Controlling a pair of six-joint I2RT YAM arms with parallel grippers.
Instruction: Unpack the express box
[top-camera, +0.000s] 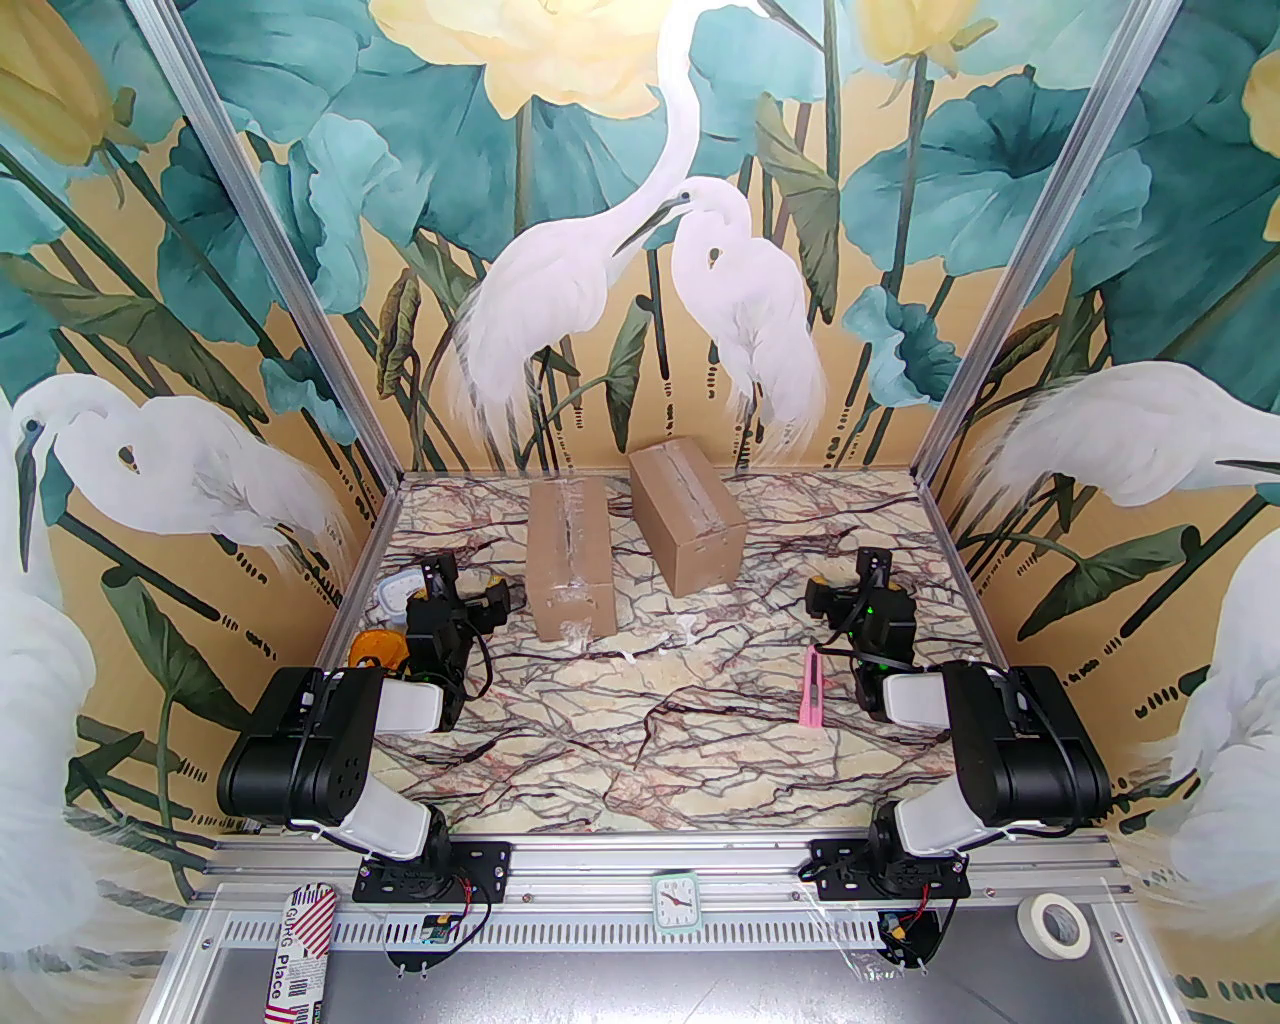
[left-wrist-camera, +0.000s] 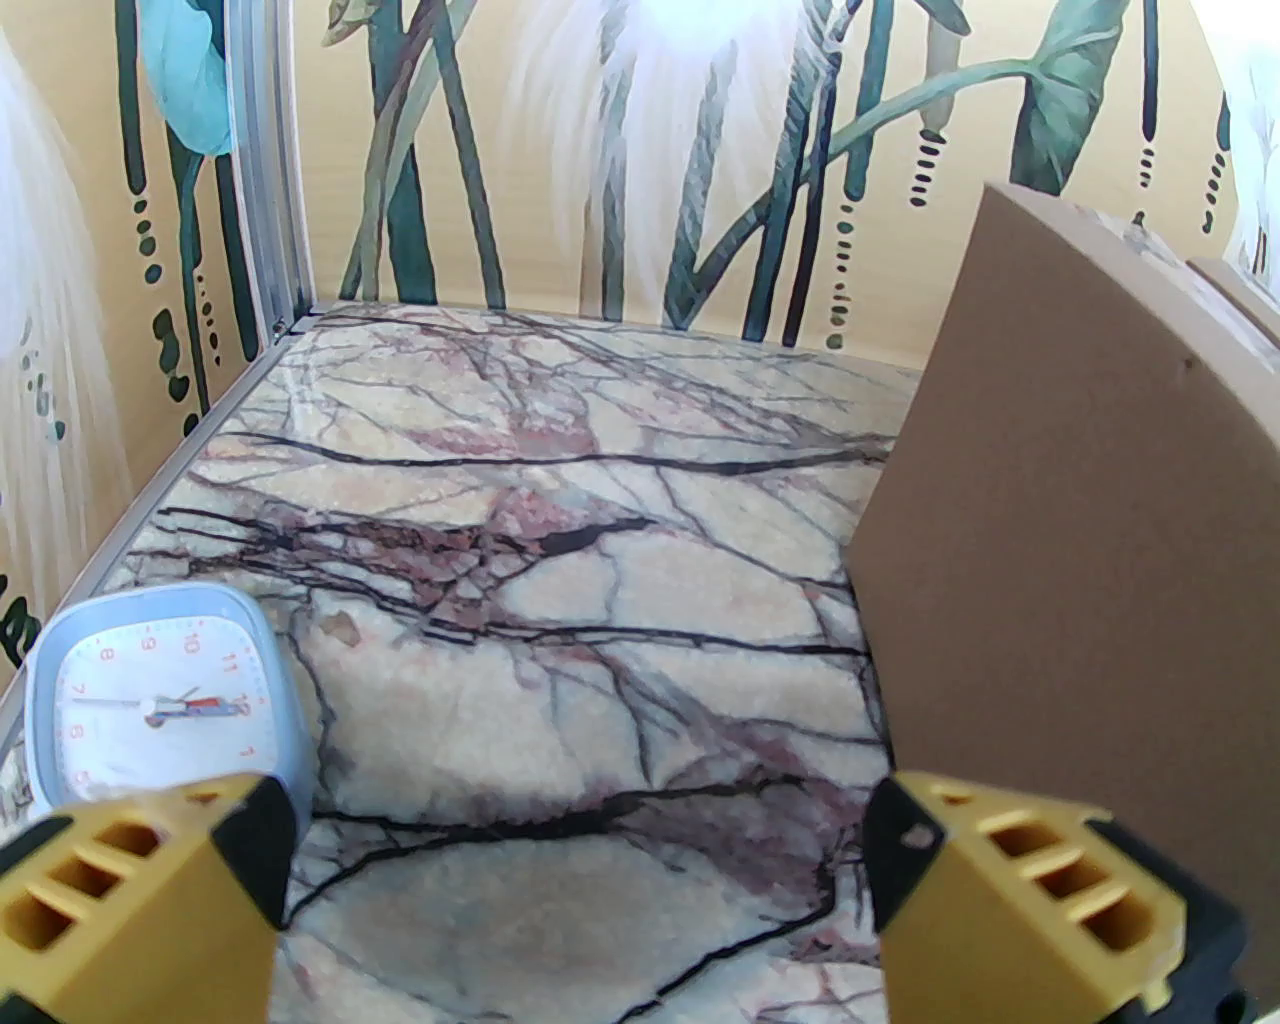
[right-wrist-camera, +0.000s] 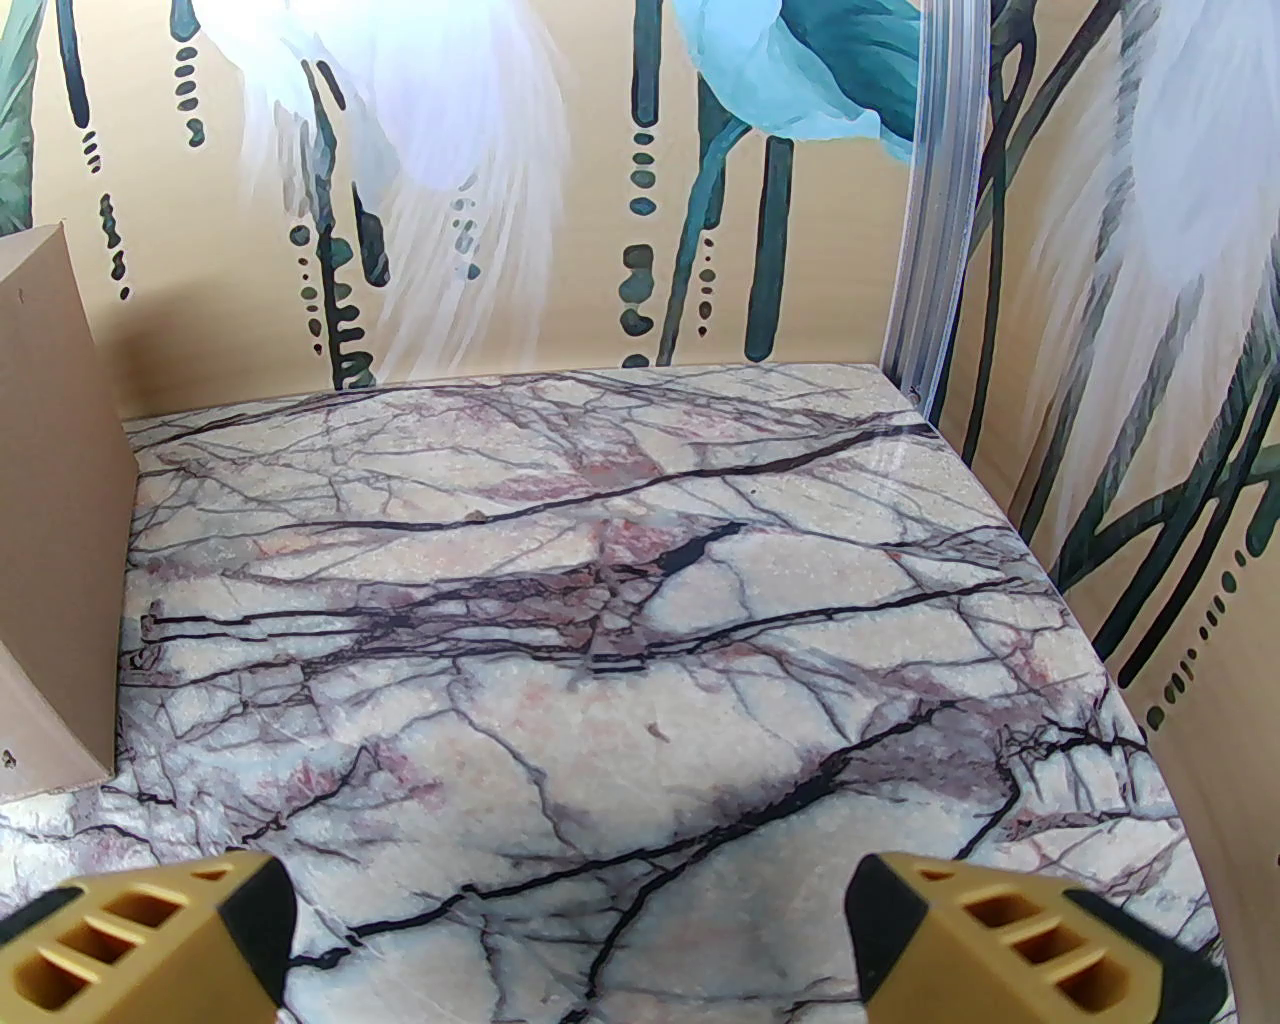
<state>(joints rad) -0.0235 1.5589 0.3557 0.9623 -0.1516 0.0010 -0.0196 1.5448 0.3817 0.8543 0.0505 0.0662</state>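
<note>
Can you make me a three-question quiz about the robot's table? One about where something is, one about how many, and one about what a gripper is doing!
1. Where is the pink cutter?
A. on top of a box
B. on the table by the right arm
C. in a gripper

2. How many cardboard boxes stand on the table?
A. one
B. two
C. four

3. How is the left gripper?
A. open and empty
B. shut on a box
C. shut on the cutter

Answers:
1 B, it lies flat on the marble next to the right arm.
2 B, the right box stands beside the left one, and there are no more.
3 A, its yellow fingers are wide apart with bare table between them.
</note>
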